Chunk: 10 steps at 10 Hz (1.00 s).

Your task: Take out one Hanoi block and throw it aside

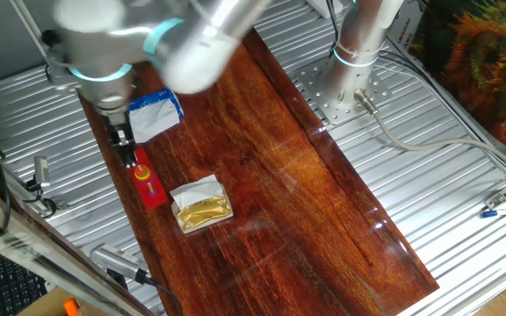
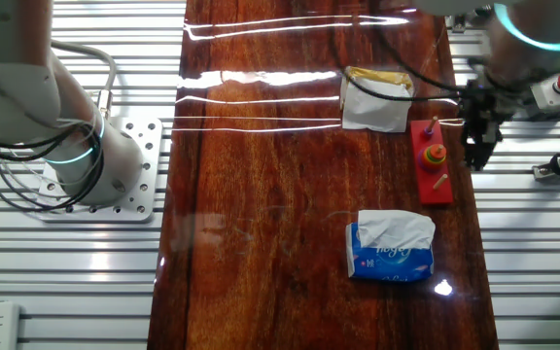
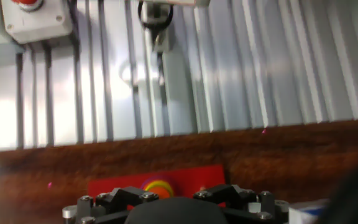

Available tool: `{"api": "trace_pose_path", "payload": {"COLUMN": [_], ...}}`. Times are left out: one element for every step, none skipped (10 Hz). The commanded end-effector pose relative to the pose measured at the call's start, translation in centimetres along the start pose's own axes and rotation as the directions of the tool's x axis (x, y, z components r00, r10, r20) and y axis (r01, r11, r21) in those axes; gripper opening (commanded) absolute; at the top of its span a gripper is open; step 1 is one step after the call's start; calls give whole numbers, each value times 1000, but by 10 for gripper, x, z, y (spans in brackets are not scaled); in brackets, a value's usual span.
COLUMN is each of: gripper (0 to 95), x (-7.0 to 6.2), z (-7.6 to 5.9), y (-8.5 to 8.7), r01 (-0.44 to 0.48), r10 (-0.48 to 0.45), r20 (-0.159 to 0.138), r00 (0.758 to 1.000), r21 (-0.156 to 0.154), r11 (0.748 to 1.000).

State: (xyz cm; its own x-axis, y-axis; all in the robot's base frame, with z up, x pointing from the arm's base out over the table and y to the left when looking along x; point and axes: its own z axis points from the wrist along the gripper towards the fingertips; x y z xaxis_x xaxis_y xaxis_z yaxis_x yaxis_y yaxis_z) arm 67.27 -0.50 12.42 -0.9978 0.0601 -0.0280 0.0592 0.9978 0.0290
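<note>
Hand view shows the base (image 3: pixel 160 183) just below the hand (image 3: pixel 169 198); its fingers are open and grip nothing.

On the dark wooden table (image 2: pixel 261 194), a long red base (image 2: pixel 432 161) with pegs lies near the right edge, stacked coloured discs (image 2: pixel 436 154) on its middle peg. The claw (image 2: pixel 476 146) hangs just right of it. A yellow packet (image 2: pixel 377 97) lies beyond the base, a blue-and-white tissue pack (image 2: pixel 390 247) nearer.
</note>
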Motion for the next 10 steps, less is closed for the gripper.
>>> {"api": "trace_pose_path", "payload": {"gripper": [760, 760, 760, 760, 760, 760, 760, 760, 760, 760], "x": [8, 8, 12, 13, 17, 19, 21, 22, 26, 32], "z": [6, 7, 13, 15, 23, 26, 28, 30, 33, 38], "y": [-1, 0, 4, 6, 14, 17, 17, 16, 14, 11], "r01": [-6, -13, -33, -37, -68, -74, -76, -74, -71, -67], "r10": [6, 13, 33, 37, 68, 74, 76, 75, 71, 67], "r20": [-36, -38, -34, -32, -26, -18, -13, -13, -9, -2], "r00": [999, 999, 999, 999, 997, 997, 997, 997, 997, 998], "r21": [-2, -3, 2, 5, 9, 14, 13, 10, 12, 12], "r11": [1000, 1000, 999, 999, 998, 997, 997, 997, 997, 998]}}
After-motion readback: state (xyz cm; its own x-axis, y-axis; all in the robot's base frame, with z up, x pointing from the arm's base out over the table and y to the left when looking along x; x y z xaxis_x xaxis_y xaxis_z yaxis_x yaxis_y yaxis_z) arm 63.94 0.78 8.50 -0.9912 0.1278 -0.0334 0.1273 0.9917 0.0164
